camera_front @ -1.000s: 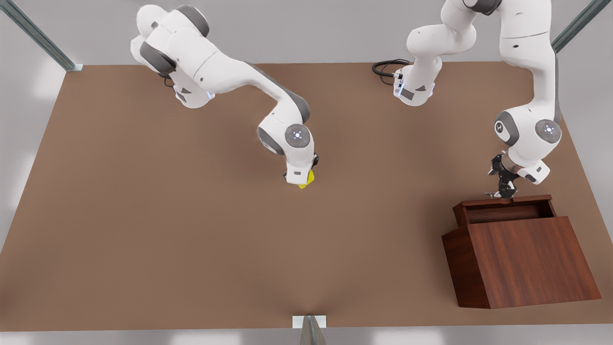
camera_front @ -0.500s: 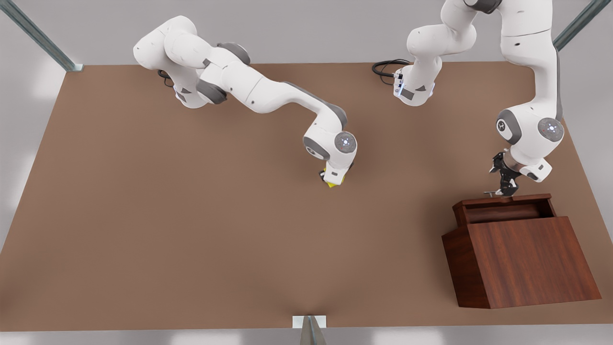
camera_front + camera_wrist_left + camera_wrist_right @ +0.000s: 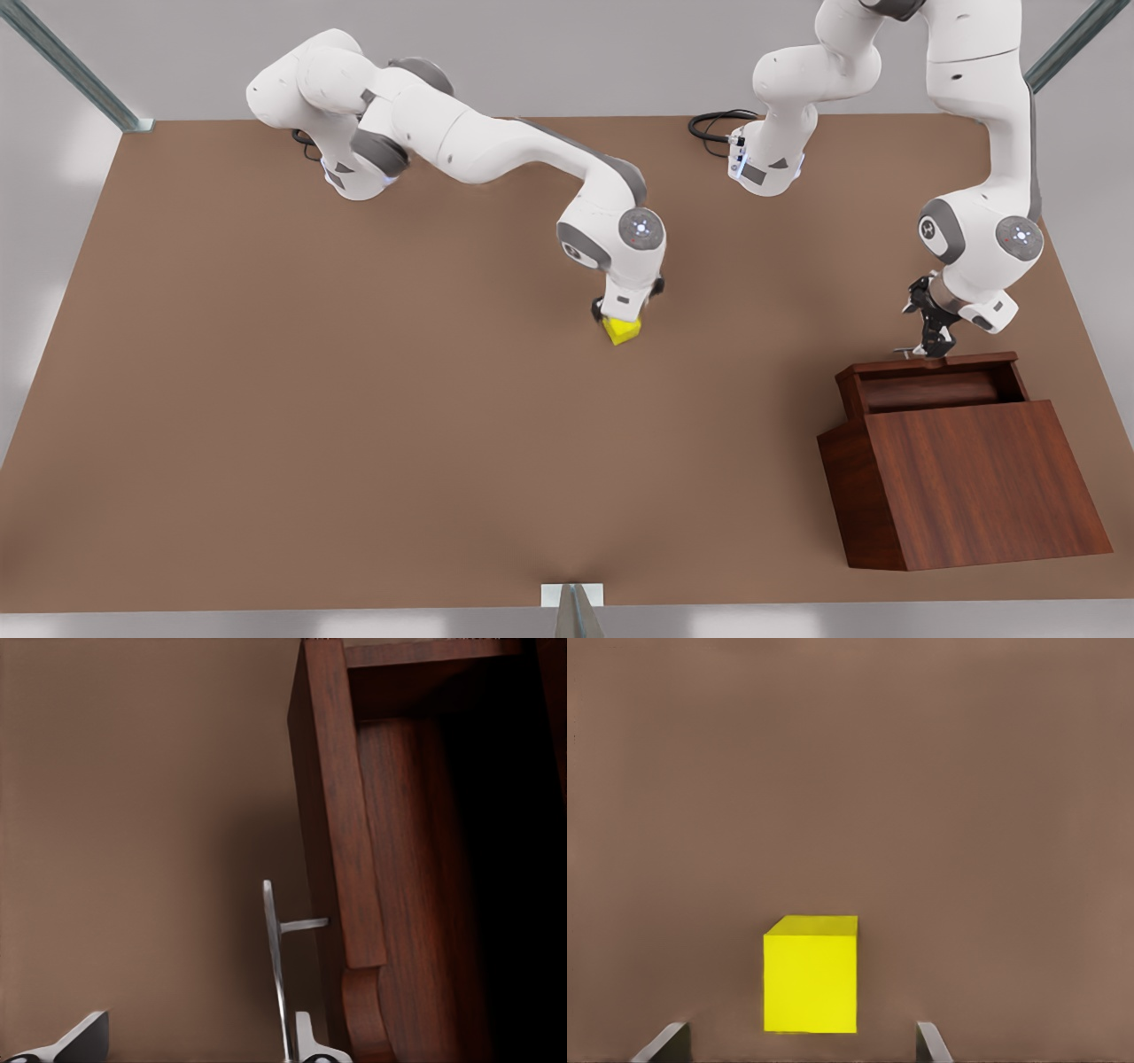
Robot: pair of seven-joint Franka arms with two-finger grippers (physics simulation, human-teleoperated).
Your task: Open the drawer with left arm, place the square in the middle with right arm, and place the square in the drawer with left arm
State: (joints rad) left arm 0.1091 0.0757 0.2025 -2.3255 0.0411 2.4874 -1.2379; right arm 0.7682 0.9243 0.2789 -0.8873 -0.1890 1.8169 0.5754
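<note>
The right hand stands spread wide around the square mid-table, gaps both sides. The left hand, parted, straddles the open drawer's handle without gripping.

Simulated robot test cell: bare brown tabletop, grey walls, metal frame struts at its far corners.

We recorded even, diffuse light across the tabletop, with no glare on it. Shadows were soft: a faint dark patch lay under each arm, and another near the middle of the tabletop's near edge. In the left wrist view the inside of the drawer fell to near black. The square was bright, its top face lighter than its front.
</note>
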